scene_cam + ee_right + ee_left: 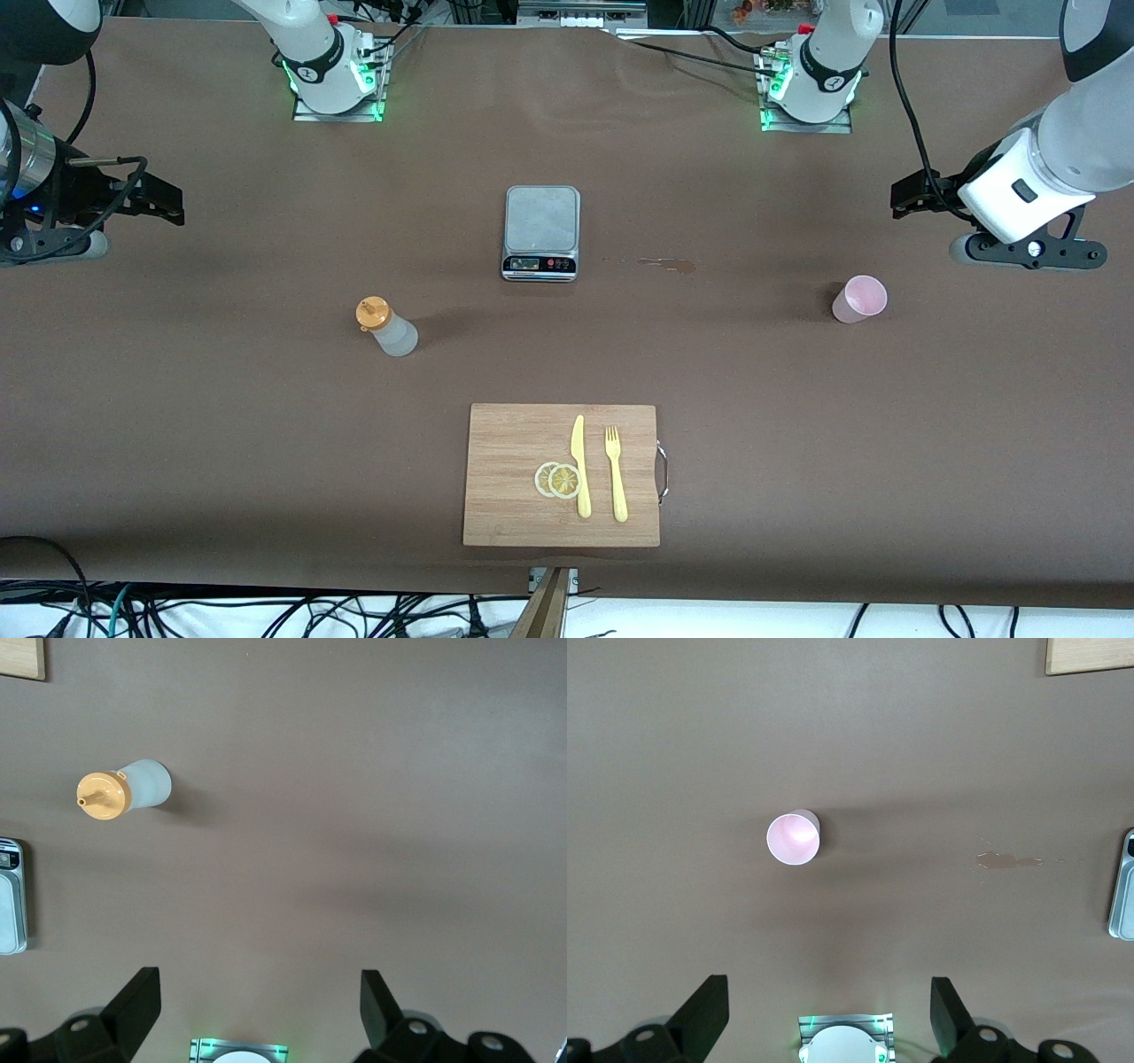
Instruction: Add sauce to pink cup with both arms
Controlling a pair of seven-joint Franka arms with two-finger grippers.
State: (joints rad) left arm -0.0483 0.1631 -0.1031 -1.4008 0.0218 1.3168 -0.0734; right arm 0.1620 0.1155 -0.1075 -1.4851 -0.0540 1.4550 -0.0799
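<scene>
The left gripper (824, 1014) hangs above the bare table at the left arm's end, fingers (709, 1010) spread wide apart and holding nothing. The right gripper (257, 1010) hangs above the table at the right arm's end, fingers (137, 1005) likewise spread wide and empty. The cup (858, 299) stands upright on the table toward the left arm's end, mouth up, well apart from both grippers. The sauce (386, 326) stands upright toward the right arm's end, orange cap on top, also clear of both grippers. A scale (541, 232) sits mid-table between the two, farther from the front camera than either. A small spill mark (666, 263) lies beside the scale, toward the cup. A board (562, 475) lies nearest the front camera and carries a knife (580, 467), a fork (616, 473) and two lemon slices (557, 479) touching the knife.
</scene>
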